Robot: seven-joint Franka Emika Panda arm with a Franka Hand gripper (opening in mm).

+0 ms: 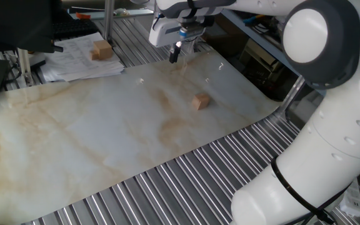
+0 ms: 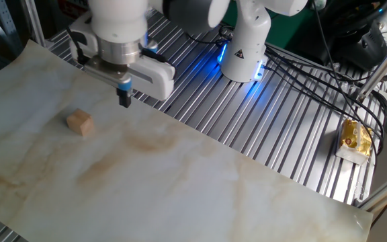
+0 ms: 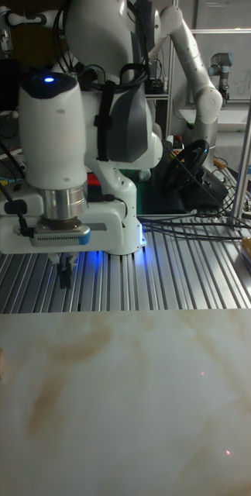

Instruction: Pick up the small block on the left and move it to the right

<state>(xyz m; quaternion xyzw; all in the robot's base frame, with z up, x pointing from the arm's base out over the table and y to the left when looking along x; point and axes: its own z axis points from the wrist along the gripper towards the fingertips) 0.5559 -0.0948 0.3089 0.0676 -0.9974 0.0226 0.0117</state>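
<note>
Clenched, empty gripper [image 2: 123, 101] hovers apart from the small block [image 2: 79, 123] on the marbled sheet [image 2: 180, 181]

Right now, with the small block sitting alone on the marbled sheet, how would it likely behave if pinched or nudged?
The small block looks like solid wood, so probably stiff and light. Its flat faces suggest it would slide on the smooth marbled sheet rather than roll. The claw, fingers together, is away from it.
</note>
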